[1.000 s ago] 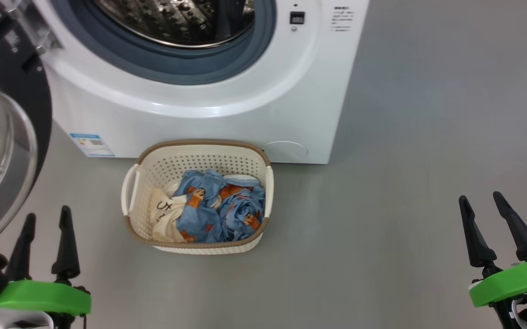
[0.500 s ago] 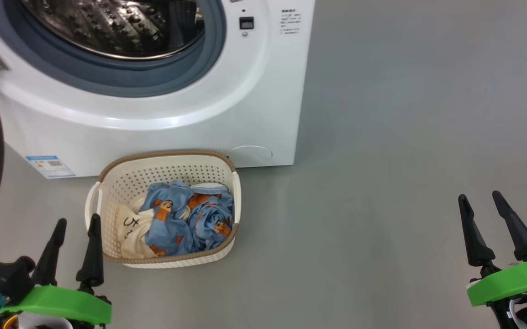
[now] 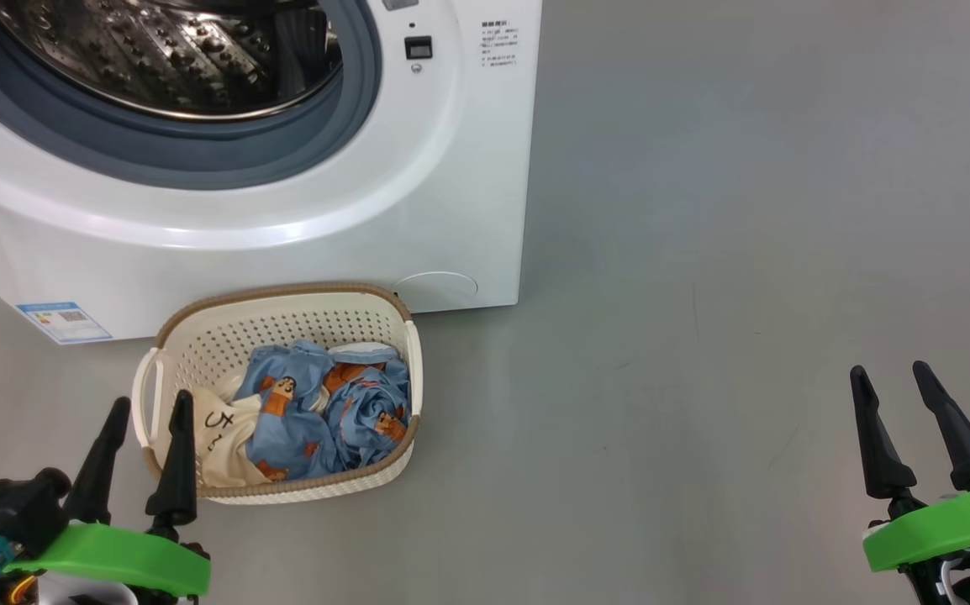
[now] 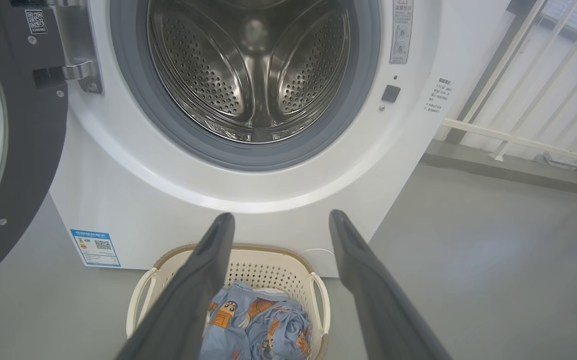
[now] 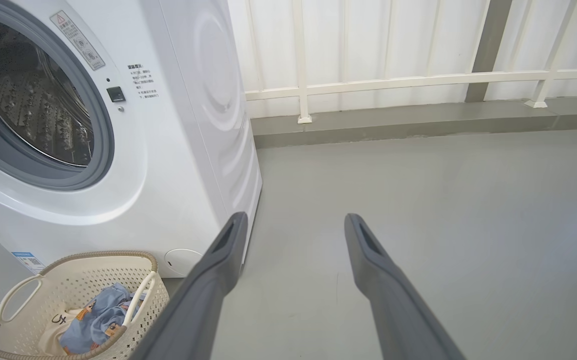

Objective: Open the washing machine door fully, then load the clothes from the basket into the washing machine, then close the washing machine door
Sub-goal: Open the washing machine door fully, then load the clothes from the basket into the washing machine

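Basket (image 3: 283,291) of clothes (image 3: 327,413) just beside the left claw (image 3: 153,400)

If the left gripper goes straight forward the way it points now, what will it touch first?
Probably the washing machine, its white front just under the open drum; the left gripper seems to pass above the basket, though depth is unclear.

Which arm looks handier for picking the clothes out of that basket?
Left, probably. The left gripper is open close to the cream perforated basket holding the light blue printed clothes. The right gripper is open over grey floor, far from it.
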### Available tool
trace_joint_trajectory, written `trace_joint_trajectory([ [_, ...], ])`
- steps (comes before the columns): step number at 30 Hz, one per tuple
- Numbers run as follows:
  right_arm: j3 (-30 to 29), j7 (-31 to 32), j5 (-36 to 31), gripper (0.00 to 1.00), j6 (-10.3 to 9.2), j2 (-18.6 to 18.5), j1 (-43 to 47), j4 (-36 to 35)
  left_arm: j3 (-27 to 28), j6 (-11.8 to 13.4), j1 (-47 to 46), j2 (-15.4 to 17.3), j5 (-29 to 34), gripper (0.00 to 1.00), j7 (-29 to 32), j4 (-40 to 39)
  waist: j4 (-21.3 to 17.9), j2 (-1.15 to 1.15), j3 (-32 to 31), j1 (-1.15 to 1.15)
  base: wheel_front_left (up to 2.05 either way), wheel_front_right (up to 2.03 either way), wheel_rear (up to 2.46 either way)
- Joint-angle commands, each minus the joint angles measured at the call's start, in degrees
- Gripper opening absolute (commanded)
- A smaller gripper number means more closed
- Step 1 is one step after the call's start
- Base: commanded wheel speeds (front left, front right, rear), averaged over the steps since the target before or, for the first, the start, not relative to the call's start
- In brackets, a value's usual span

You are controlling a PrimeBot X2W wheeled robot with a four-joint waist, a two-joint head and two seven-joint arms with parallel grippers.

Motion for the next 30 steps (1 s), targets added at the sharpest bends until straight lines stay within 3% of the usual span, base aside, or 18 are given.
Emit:
trace_joint_trajectory([
  [1, 1.0, -0.7, -0.6, 1.00, 0.08, -0.7, 0.3, -1.6, 1.9, -0.1, -0.7, 1.9, -0.9, 1.00, -0.3, -1.5, 0.0, 0.00, 0.1, 0.00, 0.00, 0.00, 0.00],
  [19, 1.4, -0.7, -0.5, 1.00, 0.08, -0.4, -0.2, -1.6, 1.8, -0.1, -1.4, 2.3, -2.0, 1.00, -0.3, -0.2, 0.5, 0.00, 0.9, 0.00, 0.01, -0.04, 0.03],
  [30, 1.8, -0.7, -0.4, 1.00, 0.08, -0.2, -0.7, -1.5, 0.4, -0.1, -1.9, 3.3, -3.4, 1.00, -0.3, 0.0, 0.8, 0.00, 1.5, 0.00, 0.71, -1.45, 0.73],
])
